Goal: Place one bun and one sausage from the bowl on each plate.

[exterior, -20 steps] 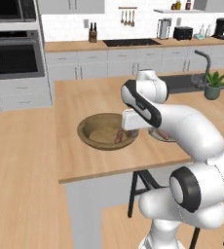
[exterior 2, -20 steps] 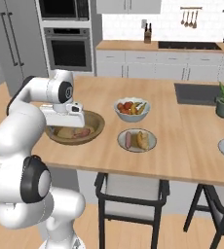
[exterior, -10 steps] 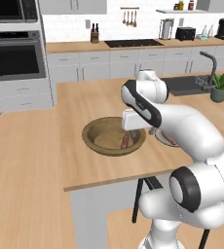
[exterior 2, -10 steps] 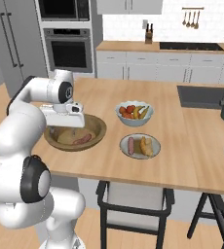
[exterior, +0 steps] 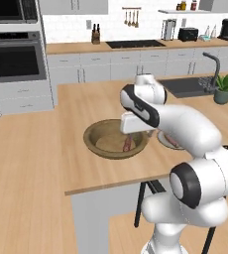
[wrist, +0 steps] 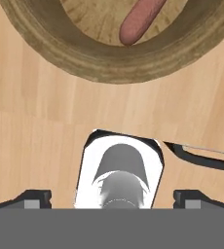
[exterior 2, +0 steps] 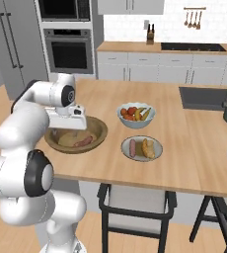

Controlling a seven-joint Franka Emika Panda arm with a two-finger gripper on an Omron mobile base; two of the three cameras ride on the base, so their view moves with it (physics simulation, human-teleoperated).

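Jaws (wrist: pixel 112 197) spread wide, empty, near bowl (wrist: pixel 60 48), sausage (wrist: pixel 140 20) inside.

sausage (exterior 2: pixel 83 142) in bowl (exterior 2: pixel 98 129) (plate (exterior 2: pixel 157 147) beside)

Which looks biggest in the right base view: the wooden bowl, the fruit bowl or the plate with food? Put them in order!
1. Wooden bowl, clearly the widest.
2. Plate and fruit bowl look about alike across; the plate sits nearer the camera, so I won't rank them.
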